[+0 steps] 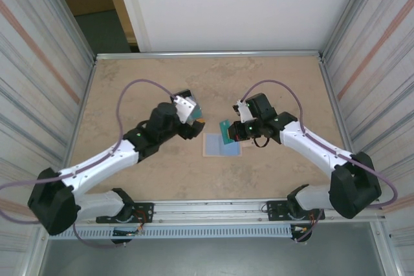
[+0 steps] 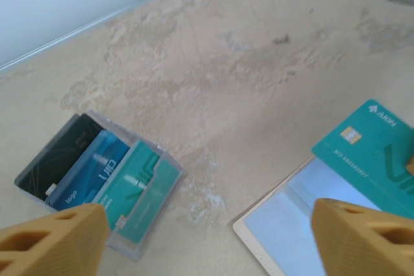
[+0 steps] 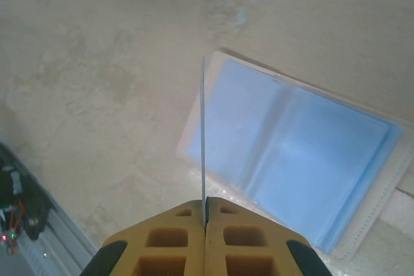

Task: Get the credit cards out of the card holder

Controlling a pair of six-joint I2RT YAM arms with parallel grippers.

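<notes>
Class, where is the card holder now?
Top view: the card holder lies open at centre, just below the right gripper, which pinches a teal credit card.

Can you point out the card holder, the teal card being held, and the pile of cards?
card holder [image 3: 304, 159], right wrist view, pale blue inner face.
teal card [image 2: 369, 153], left wrist view, printed face.
card pile [image 2: 94, 171], left wrist view, middle blue card.

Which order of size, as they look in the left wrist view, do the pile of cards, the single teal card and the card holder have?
1. The pile of cards, clearly the largest.
2 or 3. The single teal card and the card holder: the picture's edge cuts both and they show similar area, so I cannot rank them.
</notes>
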